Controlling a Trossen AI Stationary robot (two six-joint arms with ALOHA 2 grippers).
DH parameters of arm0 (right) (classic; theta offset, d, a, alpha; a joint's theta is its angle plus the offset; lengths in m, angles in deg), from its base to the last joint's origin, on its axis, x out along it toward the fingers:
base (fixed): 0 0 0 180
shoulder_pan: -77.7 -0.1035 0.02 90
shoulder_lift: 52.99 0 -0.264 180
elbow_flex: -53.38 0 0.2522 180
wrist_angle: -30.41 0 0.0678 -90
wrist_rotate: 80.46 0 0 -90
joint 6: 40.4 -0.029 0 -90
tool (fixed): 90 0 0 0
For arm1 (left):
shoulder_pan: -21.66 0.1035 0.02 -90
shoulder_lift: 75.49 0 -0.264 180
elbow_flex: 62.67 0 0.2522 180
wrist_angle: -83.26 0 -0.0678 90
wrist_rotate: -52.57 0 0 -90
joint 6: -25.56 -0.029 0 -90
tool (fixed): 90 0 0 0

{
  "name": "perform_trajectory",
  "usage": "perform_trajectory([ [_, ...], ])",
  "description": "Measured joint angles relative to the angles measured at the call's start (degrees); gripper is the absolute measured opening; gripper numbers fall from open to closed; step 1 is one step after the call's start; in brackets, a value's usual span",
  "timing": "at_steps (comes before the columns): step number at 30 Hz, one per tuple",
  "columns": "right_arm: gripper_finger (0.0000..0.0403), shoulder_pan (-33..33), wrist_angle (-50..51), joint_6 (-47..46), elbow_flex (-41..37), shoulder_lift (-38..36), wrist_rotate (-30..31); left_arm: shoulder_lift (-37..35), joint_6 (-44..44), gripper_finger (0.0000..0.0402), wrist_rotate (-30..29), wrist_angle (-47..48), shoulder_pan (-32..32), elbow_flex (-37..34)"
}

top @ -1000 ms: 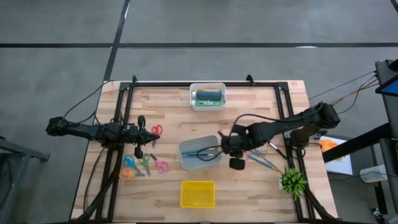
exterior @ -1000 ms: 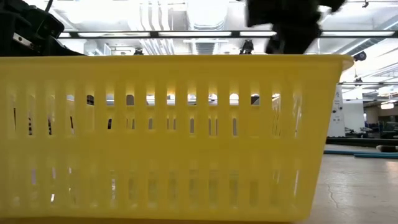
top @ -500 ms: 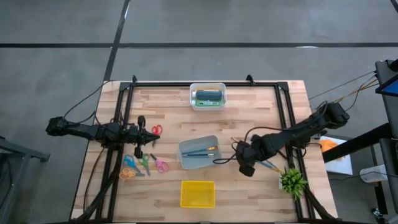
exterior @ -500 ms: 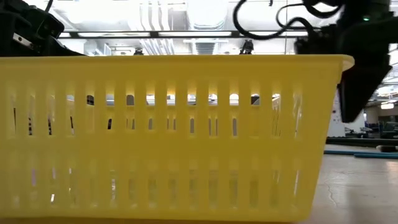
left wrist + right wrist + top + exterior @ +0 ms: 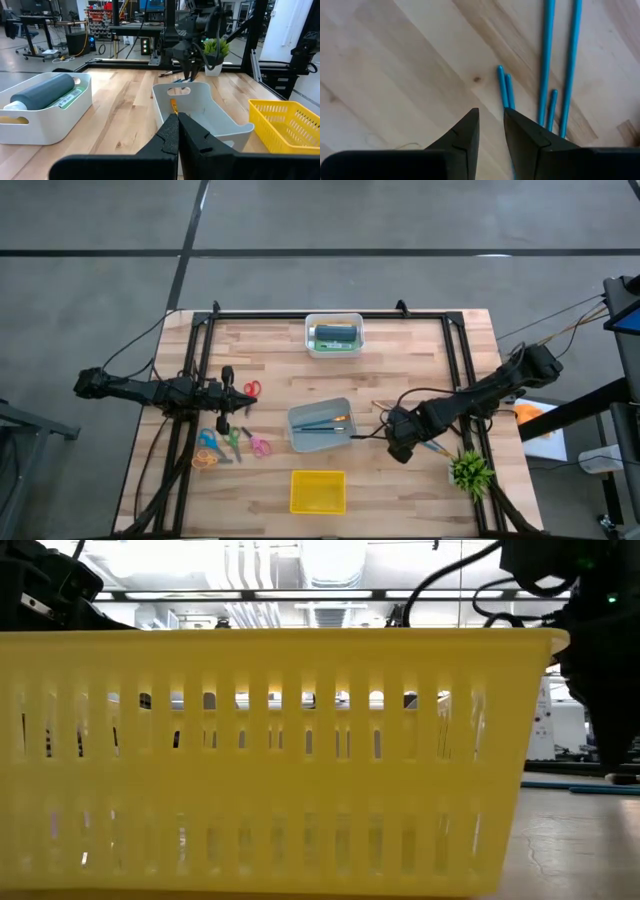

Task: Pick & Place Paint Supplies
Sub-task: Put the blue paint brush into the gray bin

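No text, label, brand, number or sign can be read in any view

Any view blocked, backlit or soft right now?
Low view: yellow basket fills most of the picture, bright ceiling lights behind it, arms only dark silhouettes. Right wrist view: right end effector blurred up close, blue brushes sharp on the wood. High view: evenly lit, no glare.

Blue brushes (image 5: 547,65) flat on wood
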Motion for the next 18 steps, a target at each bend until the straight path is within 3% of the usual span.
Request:
perform_trajectory([
  [18, 0.0089, 0.0, -2.16, -0.39, -1.5, 0.0, -0.44, 0.0, 0.01, 0.0, 0.0, 0.01, -0.01, 0.01],
])
